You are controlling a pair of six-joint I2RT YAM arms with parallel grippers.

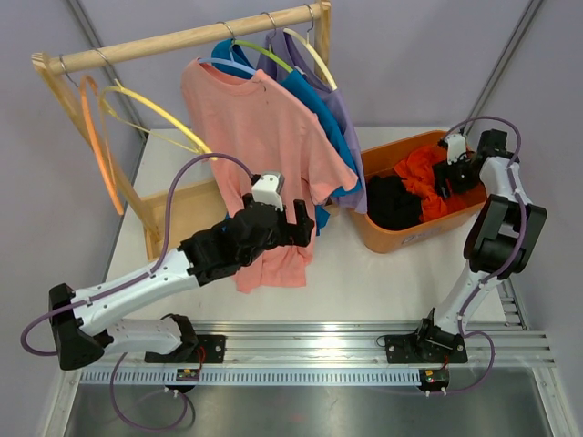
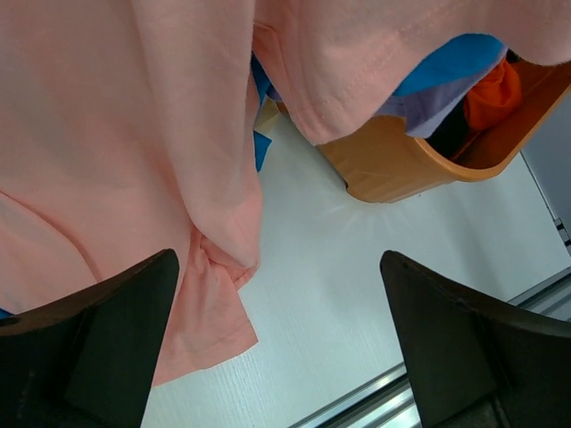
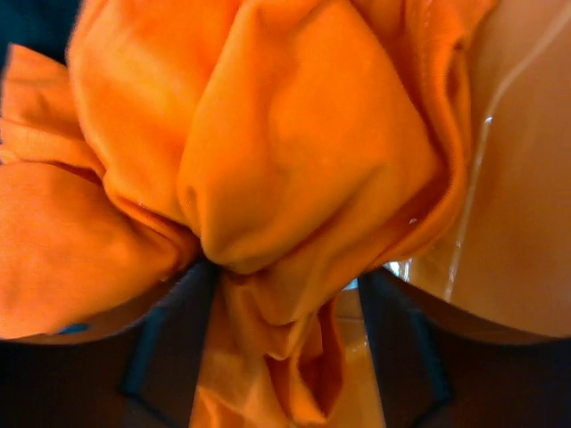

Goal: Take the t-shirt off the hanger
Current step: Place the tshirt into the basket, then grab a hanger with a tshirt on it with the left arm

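My L gripper is hanging wide open just in front of the middle of the pink tee, gripping nothing. The tee is hanging on its hanger at the front of the rack rail, w/ blue & purple tees right behind. My R gripper is sitting in the orange bin, jaws apart w/ an orange tee bunched between; can't tell if it's pinching. Risks imo: tugging the hem sideways is asking to drag the hanger off the rail or tip the rack, since the collar is likely catching. I'm also risking pinching the blue tee along w/ it.
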